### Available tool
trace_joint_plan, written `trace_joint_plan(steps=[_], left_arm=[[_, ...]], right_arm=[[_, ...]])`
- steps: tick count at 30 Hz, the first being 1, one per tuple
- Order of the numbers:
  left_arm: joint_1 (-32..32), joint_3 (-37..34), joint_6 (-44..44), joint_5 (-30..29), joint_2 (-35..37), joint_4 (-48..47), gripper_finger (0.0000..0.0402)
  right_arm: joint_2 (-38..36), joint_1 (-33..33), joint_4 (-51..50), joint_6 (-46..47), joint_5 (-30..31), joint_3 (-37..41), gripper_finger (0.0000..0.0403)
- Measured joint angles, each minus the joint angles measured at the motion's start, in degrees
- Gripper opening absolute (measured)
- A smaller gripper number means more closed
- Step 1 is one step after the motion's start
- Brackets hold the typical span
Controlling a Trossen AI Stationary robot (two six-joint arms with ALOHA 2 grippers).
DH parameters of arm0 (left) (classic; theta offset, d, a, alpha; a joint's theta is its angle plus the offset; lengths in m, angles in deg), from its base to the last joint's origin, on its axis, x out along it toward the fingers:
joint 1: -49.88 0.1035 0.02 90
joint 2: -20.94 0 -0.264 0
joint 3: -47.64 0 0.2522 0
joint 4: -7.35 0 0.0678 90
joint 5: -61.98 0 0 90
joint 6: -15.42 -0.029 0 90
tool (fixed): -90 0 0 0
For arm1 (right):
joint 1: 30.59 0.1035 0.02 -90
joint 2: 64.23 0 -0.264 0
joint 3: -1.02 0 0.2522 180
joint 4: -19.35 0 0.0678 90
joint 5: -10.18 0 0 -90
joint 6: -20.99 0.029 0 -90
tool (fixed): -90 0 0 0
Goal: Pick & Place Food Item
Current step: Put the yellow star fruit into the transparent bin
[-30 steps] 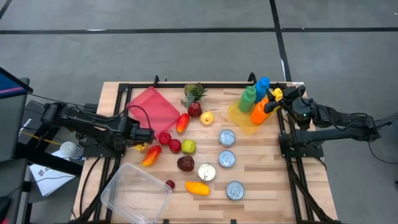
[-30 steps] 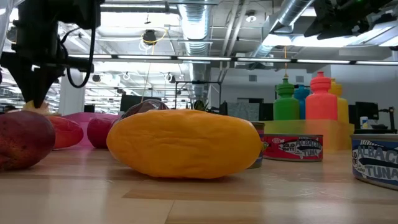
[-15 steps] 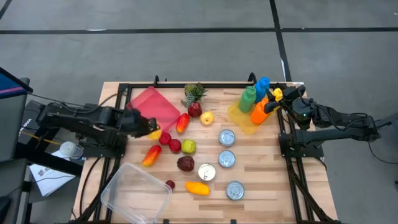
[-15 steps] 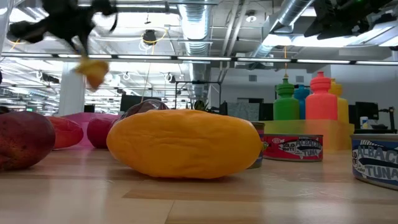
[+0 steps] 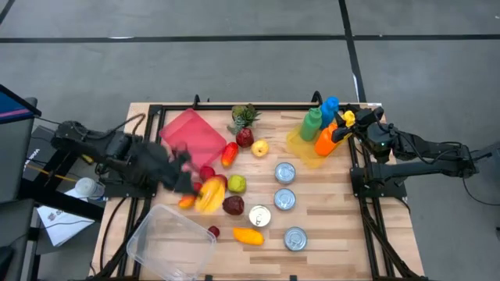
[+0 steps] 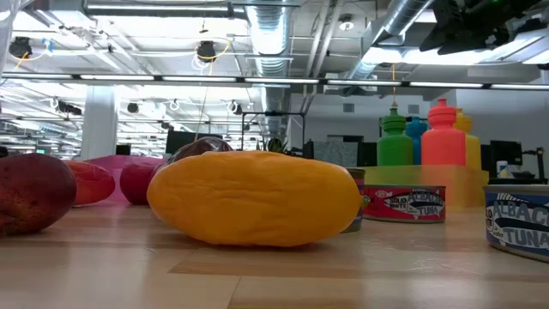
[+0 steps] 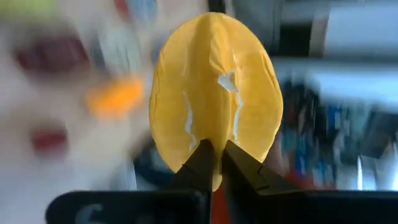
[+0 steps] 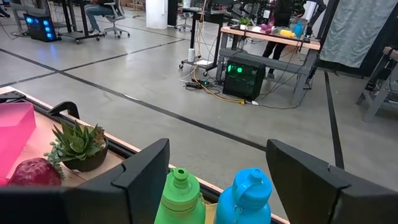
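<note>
Yellow food item (image 7: 214, 102) now aloft, pinched at lower edge in left end effector (image 5: 195, 190) – fingers clamped tight on it. A second ago it sat low beside red fruit; since lifted, swung above red and orange fruit – drop-off likely next. Right end effector (image 8: 214, 171) – fingers wide apart, holding nothing – parked to right of green bottle (image 8: 182, 199) at counter (image 5: 328, 211) edge.
</note>
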Motion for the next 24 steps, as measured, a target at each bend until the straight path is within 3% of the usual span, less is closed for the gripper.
trace_joint_plan(steps=[5, 10, 16, 24], left_arm=[[-12.8, 1.3, 9.8, 4.9, -2.7, -0.2, 0.0012], [-21.8, 1.4, 16.8, 0.3, -5.2, -5.7, 0.0013], [-26.7, 1.4, 20.4, -2.9, -9.3, -13.6, 0.0013], [-30.1, 1.4, 21.7, 0.4, -15.3, -13.6, 0.0014]], right_arm=[[0.0, 0.0, -0.2, 0.0, 0.0, 0.0, 0.026], [0.0, 0.0, -0.6, 0.0, 0.0, 0.0, 0.026], [0.0, 0.0, -1.3, 0.1, 0.0, 0.0, 0.026], [0.0, 0.0, -1.6, 0.1, 0.0, 0.0, 0.026]])
